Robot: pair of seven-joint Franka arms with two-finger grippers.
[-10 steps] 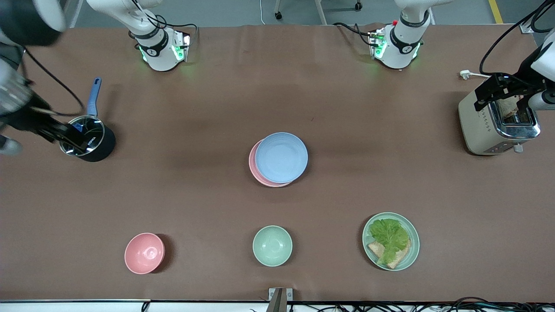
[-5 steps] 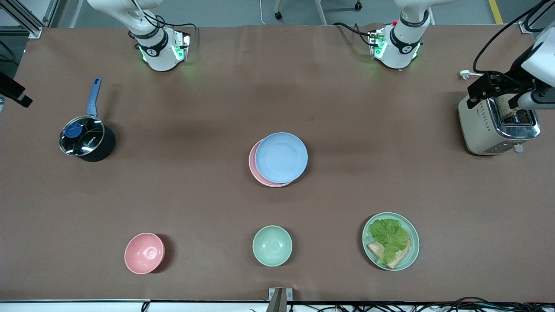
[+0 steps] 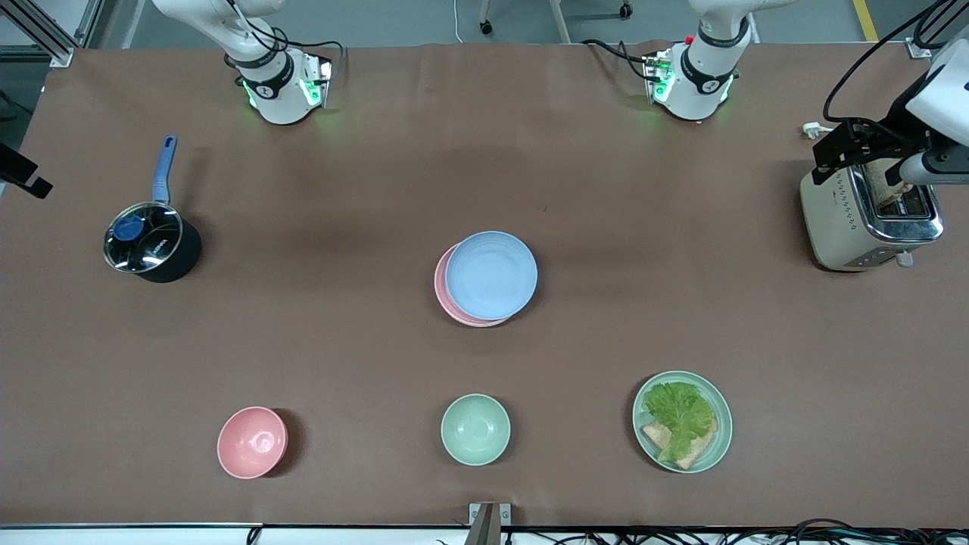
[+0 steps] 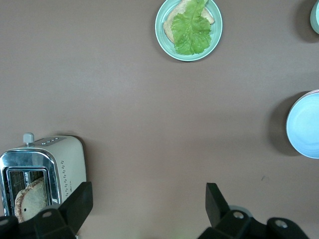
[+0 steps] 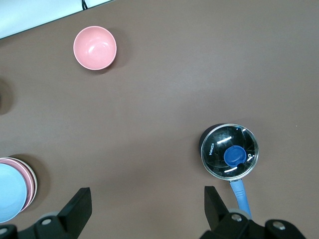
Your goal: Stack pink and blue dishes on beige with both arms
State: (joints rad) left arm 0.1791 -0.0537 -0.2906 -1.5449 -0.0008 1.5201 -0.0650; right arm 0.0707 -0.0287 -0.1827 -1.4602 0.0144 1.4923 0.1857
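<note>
The pale blue plate [image 3: 491,274] lies on the pale pink plate [image 3: 441,291] in the middle of the table, slightly off-centre, so a pink crescent shows. In the right wrist view a thin cream rim [image 5: 35,181] peeks out under the pink plate [image 5: 28,178] and the blue plate [image 5: 9,193]; the beige plate is otherwise hidden. My left gripper [image 3: 859,170] hangs open over the toaster, holding nothing [image 4: 148,199]. My right gripper [image 3: 30,182] is at the table's edge at the right arm's end, open and holding nothing [image 5: 147,199].
A black pot [image 3: 151,246] with a glass lid and blue handle stands at the right arm's end. A toaster [image 3: 863,219] holds toast at the left arm's end. Nearest the camera are a pink bowl [image 3: 252,442], a green bowl [image 3: 475,429] and a green plate [image 3: 725,420] with lettuce.
My right arm has swung away from over the pot to the table's edge, mostly out of the front view. The left gripper has shifted slightly over the toaster. The plates have not moved.
</note>
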